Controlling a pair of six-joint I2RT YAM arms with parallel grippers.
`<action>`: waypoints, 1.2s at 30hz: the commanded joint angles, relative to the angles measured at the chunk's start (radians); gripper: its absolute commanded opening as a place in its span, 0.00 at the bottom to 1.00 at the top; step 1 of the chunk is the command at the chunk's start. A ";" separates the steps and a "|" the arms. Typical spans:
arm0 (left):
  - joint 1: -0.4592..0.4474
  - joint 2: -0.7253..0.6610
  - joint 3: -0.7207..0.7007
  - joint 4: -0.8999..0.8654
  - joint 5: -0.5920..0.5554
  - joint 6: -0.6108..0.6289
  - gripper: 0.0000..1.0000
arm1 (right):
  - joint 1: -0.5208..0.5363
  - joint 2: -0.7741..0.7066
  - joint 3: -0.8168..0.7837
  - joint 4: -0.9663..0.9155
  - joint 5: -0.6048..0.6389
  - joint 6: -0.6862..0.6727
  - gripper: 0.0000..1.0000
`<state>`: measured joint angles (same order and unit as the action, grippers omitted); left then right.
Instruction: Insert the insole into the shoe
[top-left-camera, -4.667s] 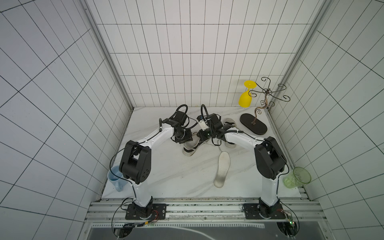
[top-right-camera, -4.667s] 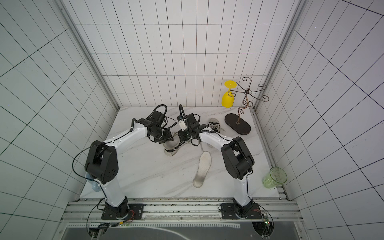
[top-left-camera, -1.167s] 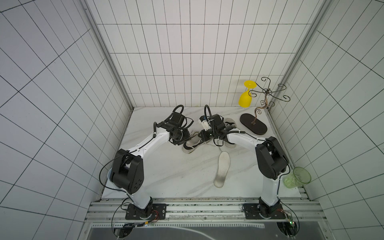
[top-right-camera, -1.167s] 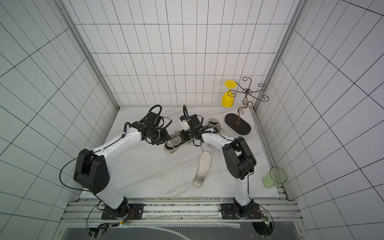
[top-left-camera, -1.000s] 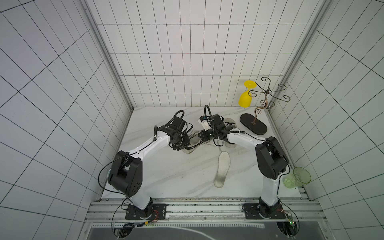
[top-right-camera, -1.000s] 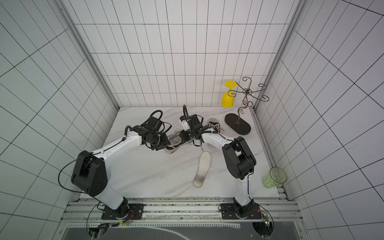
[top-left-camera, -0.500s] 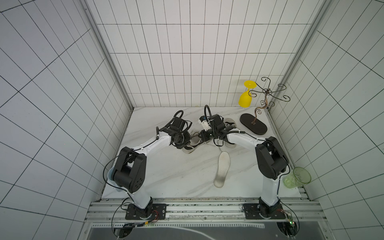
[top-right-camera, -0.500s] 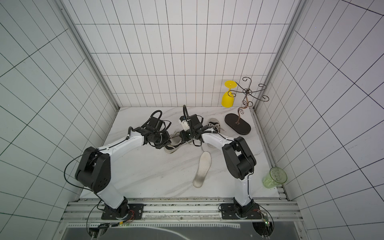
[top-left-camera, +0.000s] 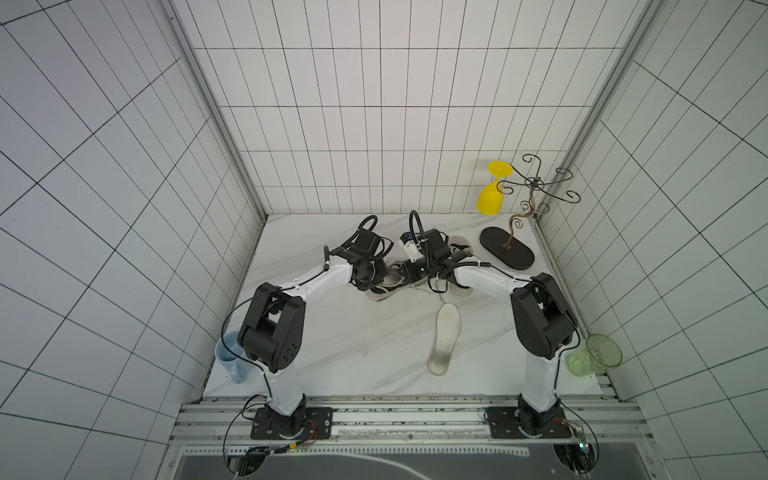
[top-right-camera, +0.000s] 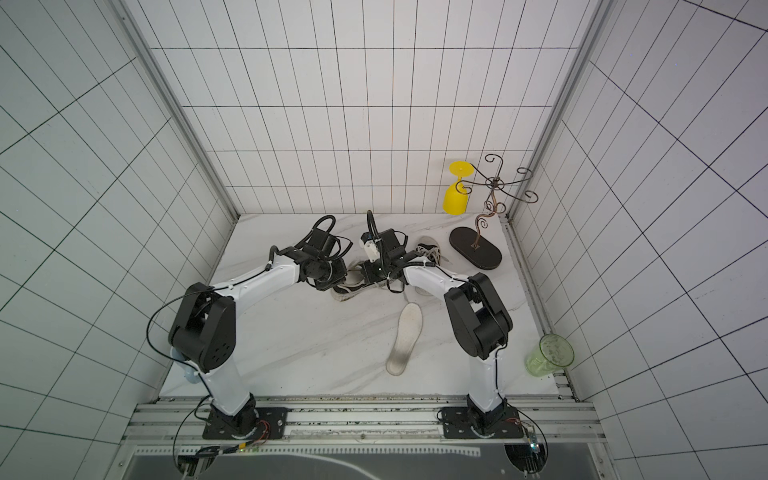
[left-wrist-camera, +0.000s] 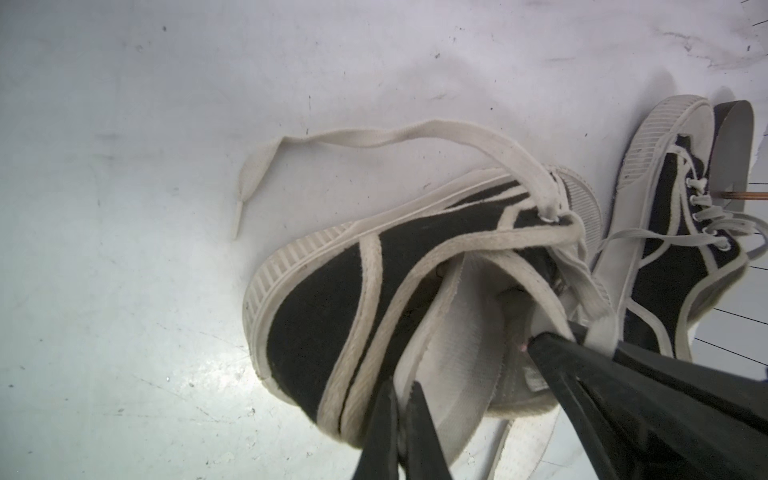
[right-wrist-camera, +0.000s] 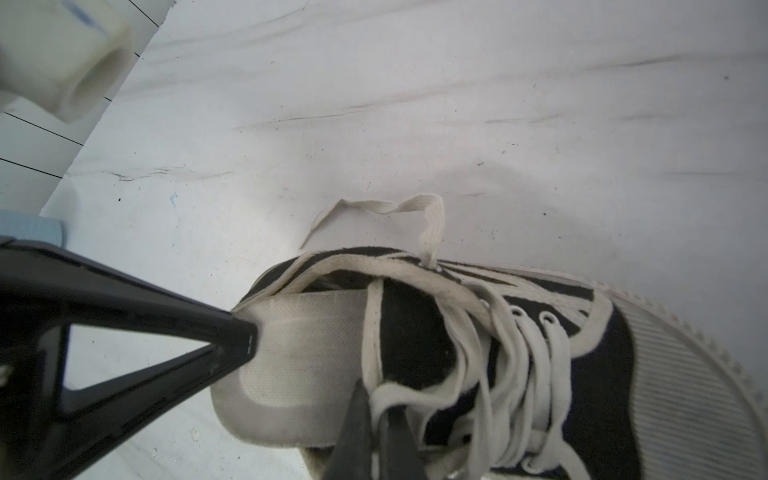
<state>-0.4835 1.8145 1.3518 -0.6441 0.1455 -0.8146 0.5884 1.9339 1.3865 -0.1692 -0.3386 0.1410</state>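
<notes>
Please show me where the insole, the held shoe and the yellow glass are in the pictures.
insole (top-left-camera: 444, 337): in a top view, on its middle.
shoe (left-wrist-camera: 328, 291): left wrist view, on its black side.
yellow glass (top-left-camera: 489, 202): in a top view, on its bowl.

The insole (top-left-camera: 444, 336) lies on the table (top-left-camera: 353, 332) before the shoe (top-left-camera: 380, 291).

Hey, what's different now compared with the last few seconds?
The left claw shifted around at the heel of the shoe and, within the last second, closed on its rim. The right claw stayed shut on the shoe near the laces. The shoe barely moved, and the insole lies where it did, untouched.
</notes>
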 joint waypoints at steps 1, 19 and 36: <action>-0.021 0.043 0.045 0.035 -0.081 0.049 0.02 | 0.016 -0.012 0.006 0.005 -0.075 -0.009 0.00; -0.056 0.168 0.265 -0.279 -0.332 0.247 0.32 | 0.018 0.006 0.028 0.002 -0.057 -0.008 0.00; -0.061 0.163 0.263 -0.336 -0.388 0.270 0.43 | 0.018 0.015 0.043 0.002 -0.066 -0.007 0.00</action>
<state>-0.5423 1.9812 1.6337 -0.9833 -0.2317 -0.5419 0.5919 1.9343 1.3880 -0.1749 -0.3733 0.1490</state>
